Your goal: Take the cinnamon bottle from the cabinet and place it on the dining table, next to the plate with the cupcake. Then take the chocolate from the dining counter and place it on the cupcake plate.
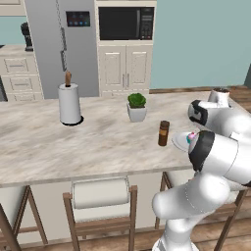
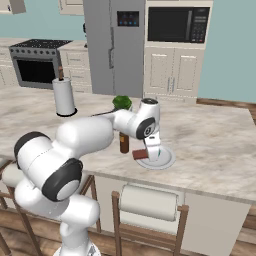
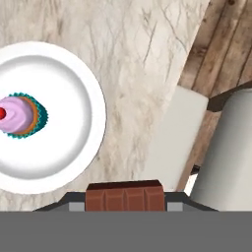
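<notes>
My gripper is shut on the brown chocolate, which sits between the two fingertips in the hand view. It hangs just over the near rim of the white plate, above the counter edge. The cupcake, pink-frosted in a teal wrapper, sits on the plate to the left of the chocolate. From the right base view the chocolate is at the plate's left rim. The dark cinnamon bottle stands upright on the counter just left of the plate, partly hidden by the arm as the bottle appears from the right.
A paper towel holder and a potted plant stand farther back on the marble counter. Stools with white cushions line the near edge; one lies below the hand. Fridge and microwave cabinets stand behind.
</notes>
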Controlling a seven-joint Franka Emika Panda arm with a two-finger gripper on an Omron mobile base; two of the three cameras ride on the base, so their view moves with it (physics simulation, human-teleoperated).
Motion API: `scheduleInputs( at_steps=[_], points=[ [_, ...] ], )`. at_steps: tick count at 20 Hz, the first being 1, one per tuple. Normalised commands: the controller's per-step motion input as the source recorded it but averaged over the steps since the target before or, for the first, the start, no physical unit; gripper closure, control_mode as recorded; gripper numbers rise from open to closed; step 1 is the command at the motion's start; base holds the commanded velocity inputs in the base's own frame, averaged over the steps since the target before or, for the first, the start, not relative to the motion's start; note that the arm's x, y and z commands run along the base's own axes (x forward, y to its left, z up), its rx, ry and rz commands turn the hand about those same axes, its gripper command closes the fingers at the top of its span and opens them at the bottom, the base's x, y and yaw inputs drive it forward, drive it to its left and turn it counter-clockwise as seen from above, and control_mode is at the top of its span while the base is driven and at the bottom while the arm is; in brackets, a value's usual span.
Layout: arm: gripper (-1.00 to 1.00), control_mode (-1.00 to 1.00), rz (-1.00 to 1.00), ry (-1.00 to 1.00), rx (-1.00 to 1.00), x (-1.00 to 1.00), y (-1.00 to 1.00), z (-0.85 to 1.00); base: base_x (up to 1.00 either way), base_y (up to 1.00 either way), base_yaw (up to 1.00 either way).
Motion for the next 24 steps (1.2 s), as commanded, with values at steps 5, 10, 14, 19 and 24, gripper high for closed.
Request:
scheduleInputs(
  at_steps=[5,10,14,19,24],
  points=[
    [1.0,-1.0,-0.15,0.0,0.0,0.23,-0.13,-0.29,0.0,0.0,0.0],
    [1.0,-1.0,-0.13,0.0,0.0,0.2,-0.13,-0.19,0.0,0.0,0.0],
    [1.0,-1.0,-0.09,0.0,0.0,0.04,-0.1,-0.13,0.0,0.0,0.0],
    [1.0,-1.0,-0.06,0.0,0.0,0.15,-0.02,-0.17,0.0,0.0,0.0],
    [1.0,-1.0,0.0,-0.01,0.0,0.12,0.0,-0.15,0.0,0.0,0.0]
  ],
)
